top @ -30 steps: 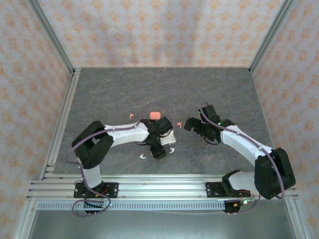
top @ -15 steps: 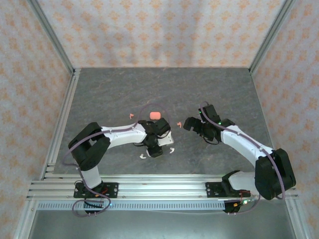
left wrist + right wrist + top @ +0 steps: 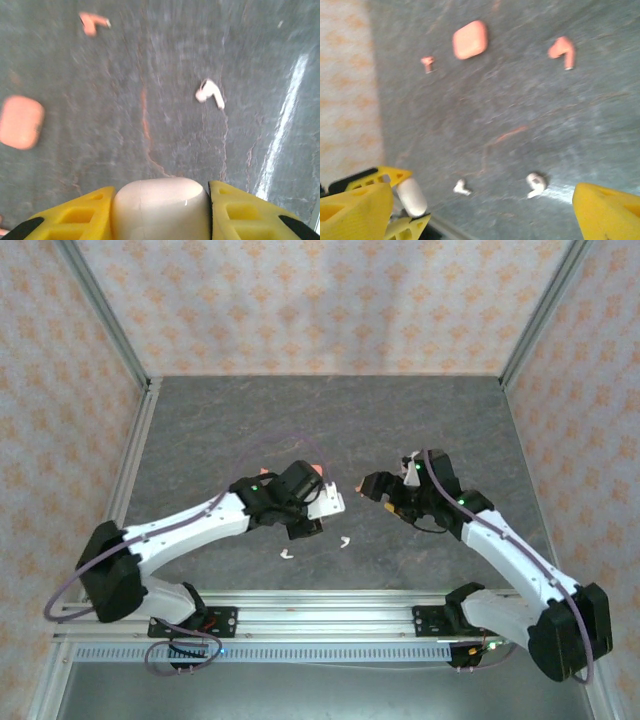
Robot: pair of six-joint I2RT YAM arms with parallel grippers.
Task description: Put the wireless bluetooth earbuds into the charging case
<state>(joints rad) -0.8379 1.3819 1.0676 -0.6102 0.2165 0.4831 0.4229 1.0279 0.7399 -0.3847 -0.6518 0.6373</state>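
Left fingers [image 3: 80, 215] are pinching the white case [image 3: 160, 210] from both sides, with the case riding clear of the counter [image 3: 420, 420]; its lid appears to be down, though the seam is too blurred to be sure. Right fingers [image 3: 607, 210] are standing spread wide with nothing between them, hovering beside the held case near mid-counter. Progress, as judged from the layout: only the pickup of one case is done. No bud is sitting in either case. Both white buds [image 3: 535, 184] are lying loose on the counter near the front edge, apart from each other. Both coral buds [image 3: 562, 51] are lying loose farther back, one on each side of the coral case [image 3: 469, 39], which is resting untouched with its lid shut. Remaining: opening the white case, seating the two white buds, then probably the same for the coral set. Compared with a second ago: the left arm was folded up with its fingers low over the counter between the white buds; it is now reaching out long, with the fingers raised almost straight up, case in hand. The right arm is also stretching out more, its fingers edging slightly toward the left ones. The white buds are sitting where they were.
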